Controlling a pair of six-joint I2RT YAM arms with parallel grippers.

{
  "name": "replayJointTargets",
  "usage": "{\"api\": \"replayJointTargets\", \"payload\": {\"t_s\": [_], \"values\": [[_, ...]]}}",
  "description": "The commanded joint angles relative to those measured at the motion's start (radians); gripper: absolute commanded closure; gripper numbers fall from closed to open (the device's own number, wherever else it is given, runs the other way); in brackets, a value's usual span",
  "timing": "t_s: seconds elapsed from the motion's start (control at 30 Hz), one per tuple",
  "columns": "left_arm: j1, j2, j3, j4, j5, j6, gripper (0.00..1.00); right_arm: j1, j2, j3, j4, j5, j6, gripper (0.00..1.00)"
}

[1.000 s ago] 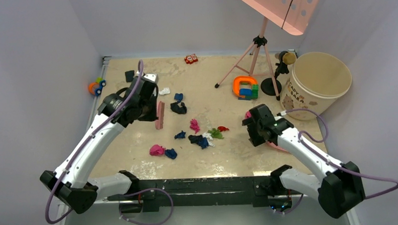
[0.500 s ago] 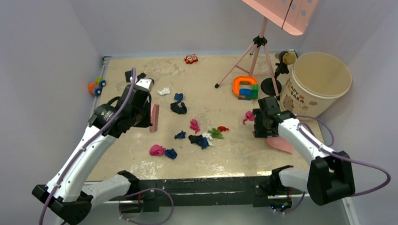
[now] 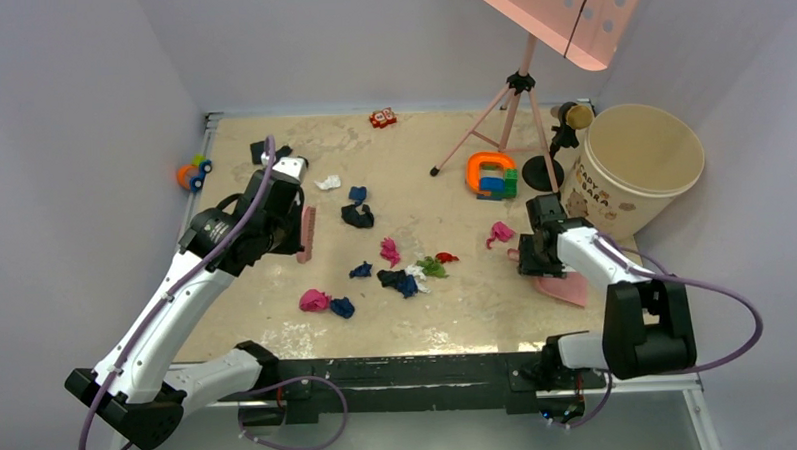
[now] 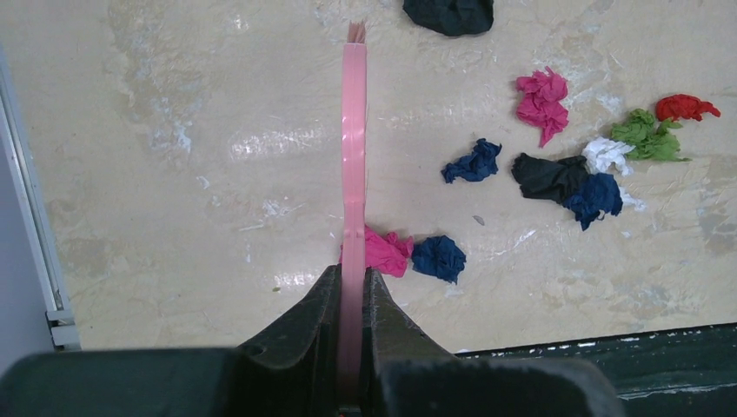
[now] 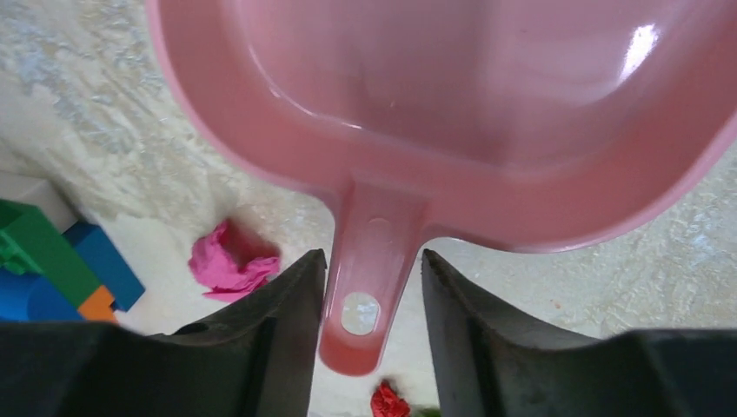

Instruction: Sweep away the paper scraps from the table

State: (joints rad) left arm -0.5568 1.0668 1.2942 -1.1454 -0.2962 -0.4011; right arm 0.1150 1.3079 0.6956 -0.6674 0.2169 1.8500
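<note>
Pink plastic marks both tools. From above, the left gripper (image 3: 297, 229) is clenched on a brush (image 3: 307, 234) held on edge over the left half of the table (image 3: 422, 154), barely shifted in the last half second. The right gripper (image 3: 536, 256) has moved right and down from beyond the dustpan (image 3: 569, 290) (lying by the right edge) onto its handle. The paper scraps (image 3: 401, 280) lie mid-table towards the near edge, with one pink wad (image 3: 499, 231) apart, near the dustpan.

Left wrist: jaws tight on the brush, scraps to its right.

Right wrist: fingers (image 5: 278, 313) spread either side of the handle (image 5: 369, 261), not gripping, so a grasp likely comes before sweeping.
</note>
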Motion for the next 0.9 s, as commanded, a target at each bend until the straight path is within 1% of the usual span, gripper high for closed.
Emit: {"api": "replayJointTargets", "payload": {"t_s": [0.0, 0.07, 0.17, 0.23, 0.33, 0.4, 0.43, 0.5, 0.53, 0.6, 0.67, 0.73, 0.77, 0.8, 0.87], "values": [[0.003, -0.008, -0.001, 0.031, -0.021, 0.015, 1.00, -0.006, 0.005, -0.005, -0.048, 0.025, 0.055, 0.55], [0.003, -0.010, -0.002, 0.032, -0.020, 0.015, 1.00, -0.007, -0.024, -0.026, -0.045, 0.022, 0.072, 0.74], [0.003, -0.010, -0.001, 0.032, -0.020, 0.015, 1.00, -0.005, -0.060, -0.014, -0.097, 0.042, 0.081, 0.91], [0.004, -0.011, -0.001, 0.033, -0.020, 0.015, 1.00, -0.005, -0.076, 0.018, -0.137, 0.064, 0.049, 1.00], [0.004, -0.010, 0.001, 0.032, -0.024, 0.018, 1.00, 0.012, -0.079, 0.092, -0.186, 0.053, -0.093, 1.00], [0.004, -0.012, 0.006, 0.028, -0.027, 0.018, 1.00, 0.040, -0.060, 0.164, -0.284, 0.047, -0.140, 1.00], [0.004, -0.013, 0.007, 0.026, -0.027, 0.018, 1.00, 0.060, -0.050, 0.191, -0.334, 0.029, -0.152, 1.00], [0.003, -0.017, 0.004, 0.027, -0.027, 0.018, 1.00, 0.103, -0.044, 0.218, -0.367, -0.051, -0.210, 1.00], [0.004, -0.019, 0.004, 0.026, -0.027, 0.018, 1.00, 0.138, -0.046, 0.226, -0.367, -0.091, -0.237, 1.00], [0.003, -0.019, 0.005, 0.025, -0.029, 0.016, 1.00, 0.253, -0.057, 0.241, -0.343, -0.138, -0.248, 1.00], [0.004, -0.019, 0.005, 0.025, -0.029, 0.016, 1.00, 0.379, -0.062, 0.267, -0.267, -0.157, -0.303, 1.00], [0.004, -0.019, 0.009, 0.021, -0.029, 0.016, 1.00, 0.480, -0.051, 0.308, -0.147, -0.147, -0.453, 1.00], [0.003, -0.020, 0.011, 0.016, -0.031, 0.016, 1.00, 0.515, -0.038, 0.338, -0.136, -0.124, -0.527, 1.00], [0.003, -0.022, 0.013, 0.013, -0.034, 0.016, 1.00, 0.551, -0.025, 0.381, -0.136, -0.061, -0.605, 1.00], [0.004, -0.028, 0.010, 0.010, -0.046, 0.016, 1.00, 0.614, -0.005, 0.428, -0.078, 0.001, -0.887, 1.00]]}}
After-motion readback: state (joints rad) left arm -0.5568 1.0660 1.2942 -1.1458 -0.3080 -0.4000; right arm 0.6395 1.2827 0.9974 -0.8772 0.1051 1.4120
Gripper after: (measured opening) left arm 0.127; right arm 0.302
